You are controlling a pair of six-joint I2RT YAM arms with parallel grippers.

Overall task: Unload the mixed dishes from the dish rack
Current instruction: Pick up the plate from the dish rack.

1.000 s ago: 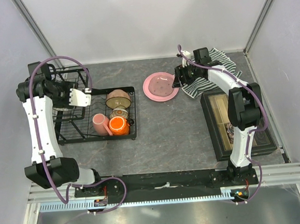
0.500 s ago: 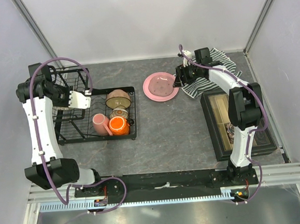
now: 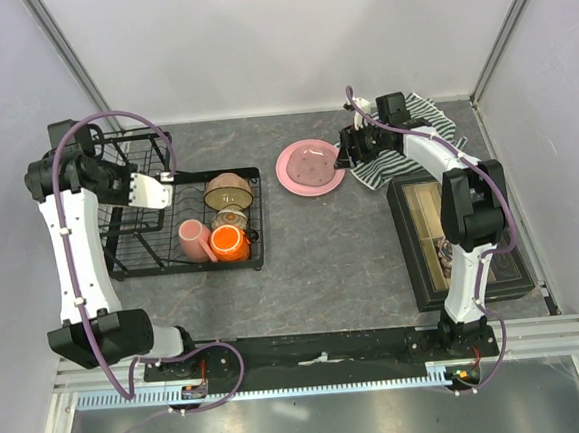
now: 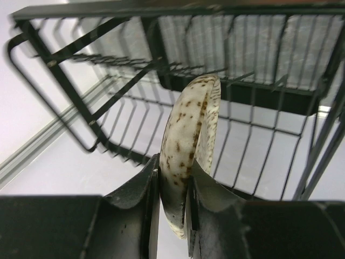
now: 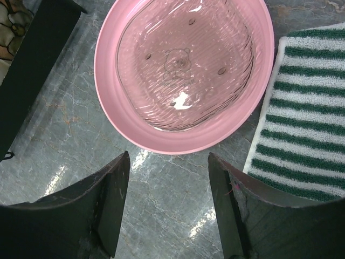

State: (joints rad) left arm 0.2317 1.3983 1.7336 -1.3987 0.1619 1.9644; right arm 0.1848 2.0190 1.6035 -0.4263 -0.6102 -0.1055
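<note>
- Box [image 3: 402, 238] of trinkets at near right, well apart from the rack [image 3: 132, 251]; not part of the job.
- Rack's tray section, near left: pink mug [image 3: 190, 240] and orange mug [image 3: 229, 242] side by side, floral bowl [image 3: 230, 219] just behind them, tan bowl [image 3: 229, 191] farthest. All four yet to unload.
- Left gripper [image 4: 172, 164] clamped on the upper edge of the oval dish [image 4: 191, 124]. The dish stands on edge, with basket wires close behind and beside it.
- Step in hand, as judged: taking the oval dish out of the rack.
- Next move calls for a straight lift until the dish clears the wires, then a carry right to bare table.
- In the way: basket rails and tines around the dish; the bowls and mugs lie just right of it.
- Plate [image 3: 309, 167] lies flat on the table, far centre, already out.
- Right gripper [image 5: 168, 162] hangs over the plate's edge, jaws apart, holding nothing.
- Striped towel [image 5: 307, 118] is just right of the plate.
</note>
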